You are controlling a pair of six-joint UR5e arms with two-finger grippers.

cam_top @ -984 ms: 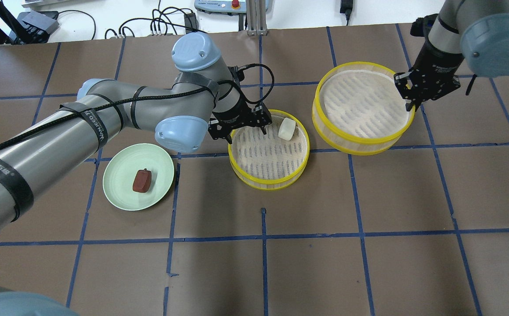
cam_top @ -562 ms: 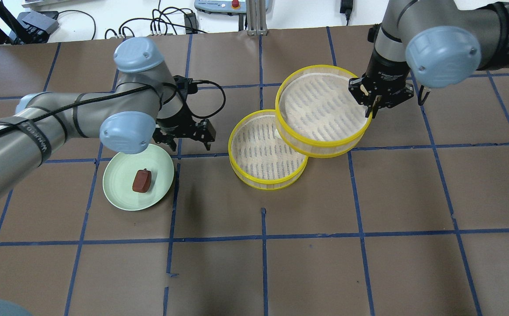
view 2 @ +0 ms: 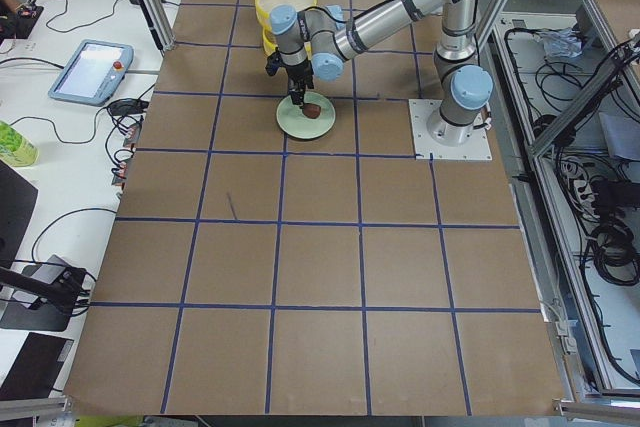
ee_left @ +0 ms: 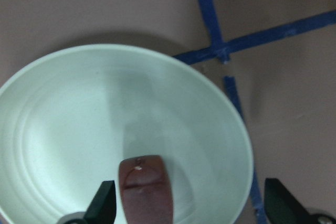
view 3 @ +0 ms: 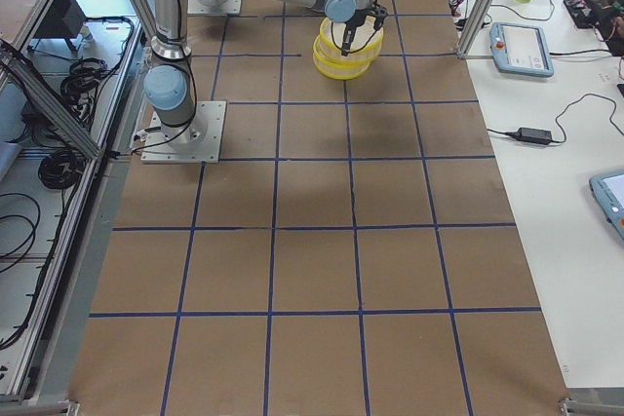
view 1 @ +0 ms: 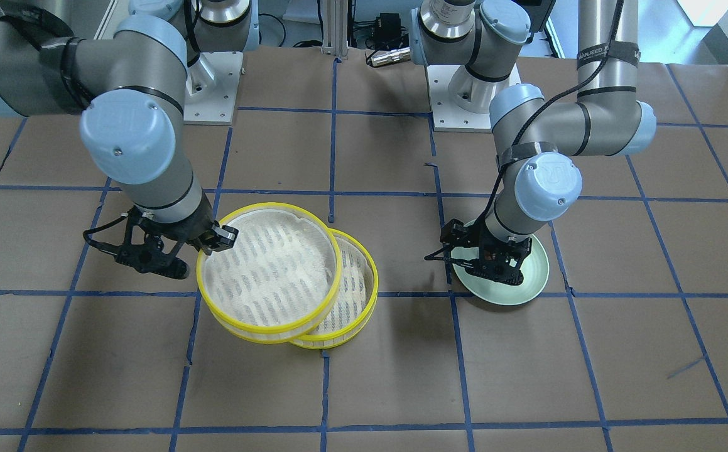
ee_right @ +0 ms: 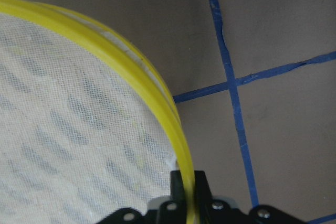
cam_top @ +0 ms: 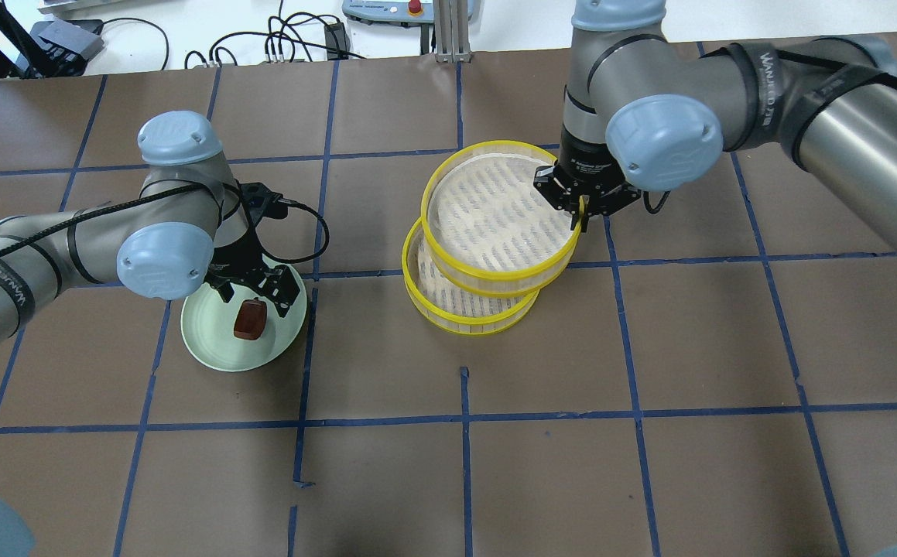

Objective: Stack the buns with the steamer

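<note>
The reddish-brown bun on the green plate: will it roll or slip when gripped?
The reddish-brown bun looks oblong with flattish sides, so it probably will not roll far. It is small beside the pale green plate, so likely light. Its surface looks smooth, so it may slip in the open left gripper.

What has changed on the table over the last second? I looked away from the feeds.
The right gripper, shut on the rim of the upper steamer tray, carried it toward the robot's left, from beside the lower steamer tray to mostly over it, hiding the white bun. The left gripper left the lower tray and swung to the plate, where it is open above the brown bun. Lower tray, plate and brown bun stayed put.
</note>
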